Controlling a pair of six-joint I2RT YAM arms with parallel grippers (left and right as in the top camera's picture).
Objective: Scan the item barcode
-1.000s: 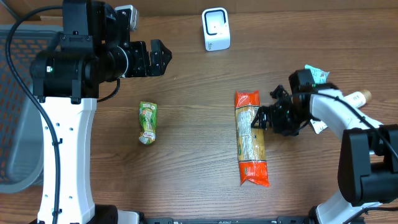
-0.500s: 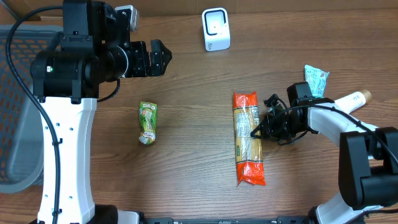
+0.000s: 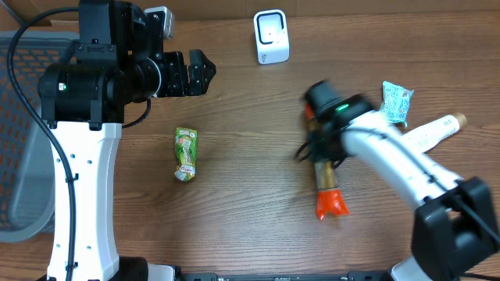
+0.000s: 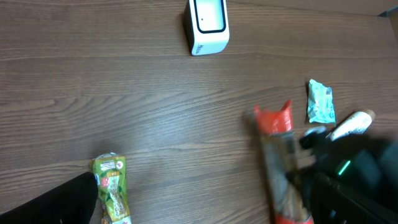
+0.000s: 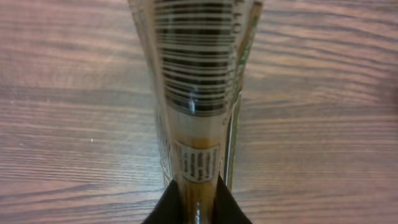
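Right gripper (image 5: pixel 198 202): jaws closed on the pasta packet (image 5: pixel 196 93), pinching it across its narrow width.
Item held: the packet runs straight out from the jaws. Whether it is clear of the table cannot be told, as the overhead view is blurred there.
Barcode (image 5: pixel 194 62): just beyond the jaws, on the face turned to the wrist camera, legible but creased and glossy.
Step in hand: judged to be lifting the packet briefly and letting it back down in the same place; the scanner (image 3: pixel 271 37) stands well apart from the jaws at the far edge of the table.
Scanning it well: turn the wrist so the barcode face meets the scanner window squarely. Approach slowly, since a long packet will sway. Pause there, angled to avoid glare.
Left gripper (image 3: pixel 199 72): jaws wide open and empty, well apart from the right jaws, off to their left.
Other goods: a green pouch (image 3: pixel 186 154) lies left of the right jaws. A teal sachet (image 3: pixel 397 101) and a white tube (image 3: pixel 433 131) lie to their right.
Table (image 3: pixel 250 234): brown wood grain, flat and matt.
Room: a grey mesh basket (image 3: pixel 16 156) sits outside the left arm.
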